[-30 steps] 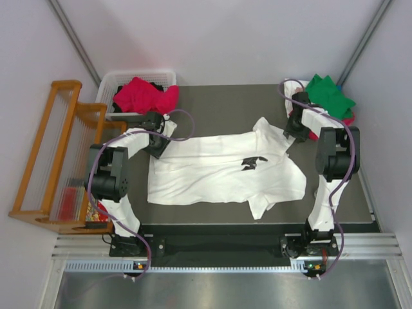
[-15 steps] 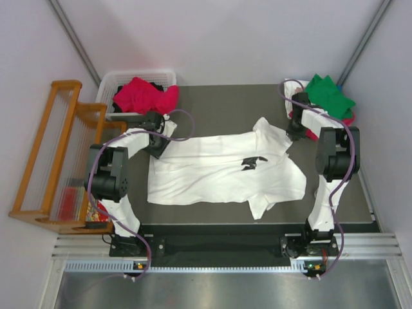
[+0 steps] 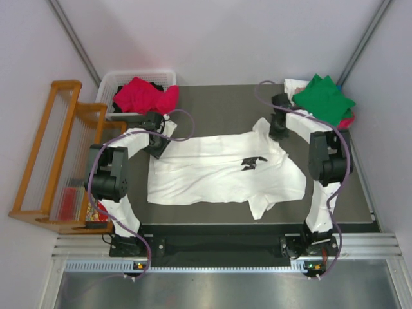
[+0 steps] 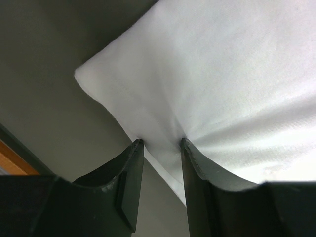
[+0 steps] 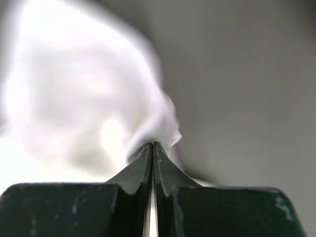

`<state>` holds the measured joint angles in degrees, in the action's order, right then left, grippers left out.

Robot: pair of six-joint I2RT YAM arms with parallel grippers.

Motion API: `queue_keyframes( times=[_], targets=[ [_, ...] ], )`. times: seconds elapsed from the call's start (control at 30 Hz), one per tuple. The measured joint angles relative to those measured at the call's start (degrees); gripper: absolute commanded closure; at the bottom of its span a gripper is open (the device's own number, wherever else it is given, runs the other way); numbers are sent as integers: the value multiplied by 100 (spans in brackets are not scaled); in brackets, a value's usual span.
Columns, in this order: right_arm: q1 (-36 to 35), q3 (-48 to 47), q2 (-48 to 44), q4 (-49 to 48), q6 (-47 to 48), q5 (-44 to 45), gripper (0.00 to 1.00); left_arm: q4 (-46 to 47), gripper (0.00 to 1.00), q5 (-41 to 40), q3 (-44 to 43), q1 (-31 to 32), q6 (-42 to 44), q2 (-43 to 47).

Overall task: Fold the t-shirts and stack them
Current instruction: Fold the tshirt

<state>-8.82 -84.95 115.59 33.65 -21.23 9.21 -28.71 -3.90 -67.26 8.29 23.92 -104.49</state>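
A large white t-shirt (image 3: pixel 212 170) with a small black chest print lies spread on the dark table (image 3: pixel 219 106). My left gripper (image 3: pixel 157 149) sits at its far left corner. In the left wrist view that gripper (image 4: pixel 160 142) stands open, both tips pressing on the white cloth (image 4: pixel 222 74) at its edge. My right gripper (image 3: pixel 278 132) is at the shirt's far right sleeve. In the right wrist view it (image 5: pixel 153 144) is shut, with a bunch of the white cloth (image 5: pixel 74 98) pinched at its tips. A green t-shirt (image 3: pixel 323 96) lies over a crimson-pink one (image 3: pixel 348 120) at the far right.
A white slotted basket (image 3: pixel 112 82) at the far left holds a crimson shirt (image 3: pixel 145 95). A wooden rack (image 3: pixel 51 154) stands beside the table's left edge. Bare table shows beyond the white shirt.
My right gripper has shut on the shirt's far right sleeve and moved left and away from the green shirt. The left gripper has stayed where it was.
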Motion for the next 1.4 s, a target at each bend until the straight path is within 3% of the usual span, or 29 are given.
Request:
queue_keyframes(
  times=[0.2,0.3,0.37,0.47,0.53,0.83,1.2,1.4],
  targets=[
    [-1574,-374,-101,142,437,-76,100,-2,59,0,0,2,-2,-2],
    [-2028,-664,-120,262,568,-122,100,-2,59,0,0,7,-4,-2],
    [-2140,-791,-144,326,625,-129,85,-2,59,0,0,7,-7,-2],
    [-2138,-852,-197,398,673,-83,73,-2,59,0,0,7,-22,-2],
    [-2127,-850,-199,442,691,42,56,-2,59,-2,0,7,-22,-2],
    [-2022,-619,-247,538,640,426,56,-2,60,-2,0,13,-22,-2],
    [-1080,-181,-946,498,553,509,58,2,60,-2,11,17,-17,-2],
    [-1012,-59,-1172,382,461,439,64,0,60,-2,9,17,-17,-2]
  ],
)
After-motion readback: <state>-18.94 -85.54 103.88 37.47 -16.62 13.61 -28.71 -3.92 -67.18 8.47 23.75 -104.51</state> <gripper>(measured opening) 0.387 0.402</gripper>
